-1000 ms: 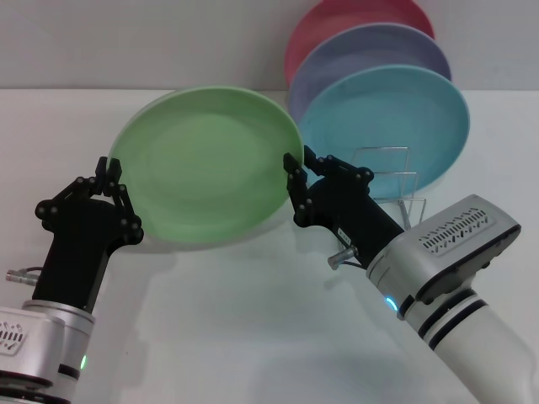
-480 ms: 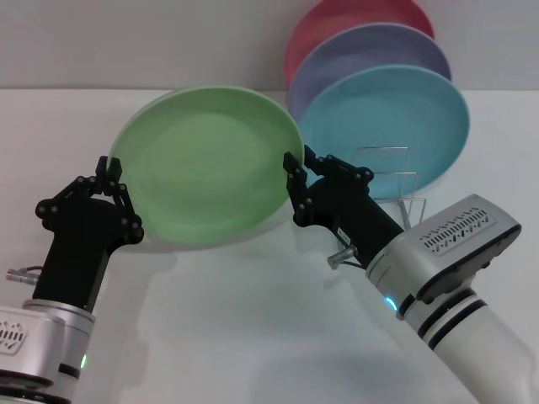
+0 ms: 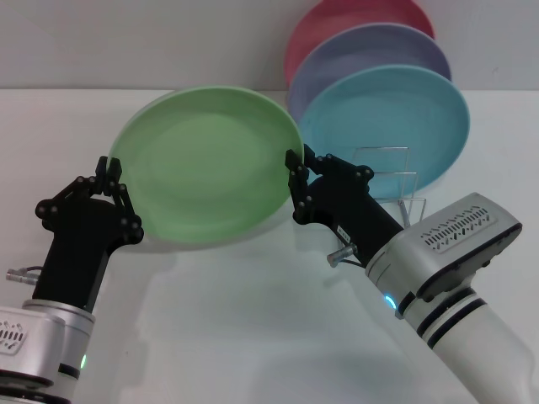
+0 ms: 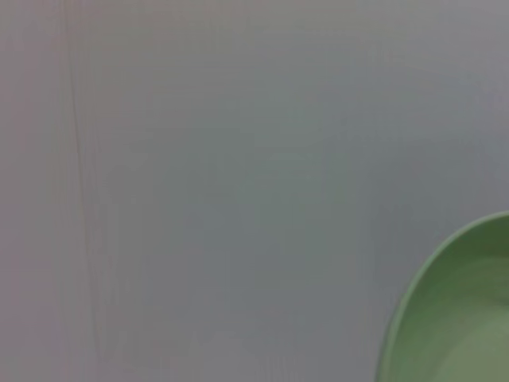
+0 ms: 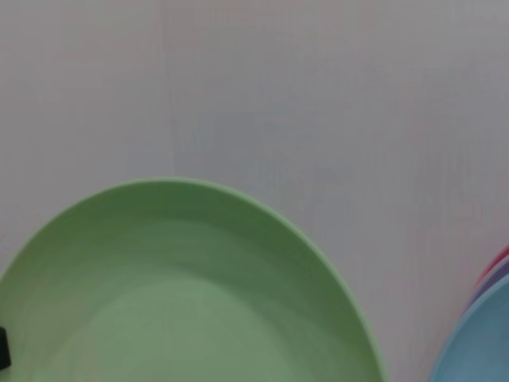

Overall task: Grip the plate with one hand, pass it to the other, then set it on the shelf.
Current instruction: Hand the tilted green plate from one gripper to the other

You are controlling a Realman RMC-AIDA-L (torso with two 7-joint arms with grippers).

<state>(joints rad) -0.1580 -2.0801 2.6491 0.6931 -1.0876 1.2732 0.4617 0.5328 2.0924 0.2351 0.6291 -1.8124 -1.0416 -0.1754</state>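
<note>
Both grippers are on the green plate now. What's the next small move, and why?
Probably open the left gripper and ease it off the rim. The green plate is held up between both arms, with the right gripper at its opposite edge, on the side nearer the wire rack. I can't confirm the right gripper's hold is firm, so release slowly.

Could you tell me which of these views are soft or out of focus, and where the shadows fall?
Head view: sharp; the plate casts a soft shadow on the table beneath it, between the left hand and right hand. Left wrist view: blurred, only a plate edge against grey wall. Right wrist view: soft too, plate rim slightly fuzzy.
</note>
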